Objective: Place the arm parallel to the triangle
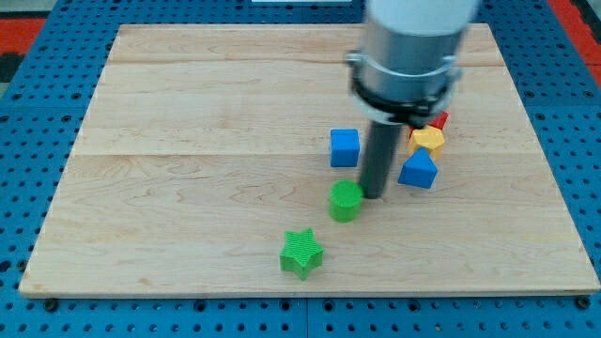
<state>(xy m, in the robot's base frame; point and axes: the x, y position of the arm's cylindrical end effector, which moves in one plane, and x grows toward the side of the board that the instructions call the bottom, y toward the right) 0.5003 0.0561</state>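
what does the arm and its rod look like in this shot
The arm is a wide, light grey cylinder, blurred at the view's top. A black ring circles its lower edge. From it hangs a straight dark grey rod, much thinner than the body, ending at my tip beside the green cylinder block. No cables, markings or fingers show.

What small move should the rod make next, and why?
Probably a short slide toward the view's right. My tip sits right beside the green cylinder, while the blue triangle block lies just to its right, slightly higher. Moving right should bring it alongside the triangle and away from the cylinder.
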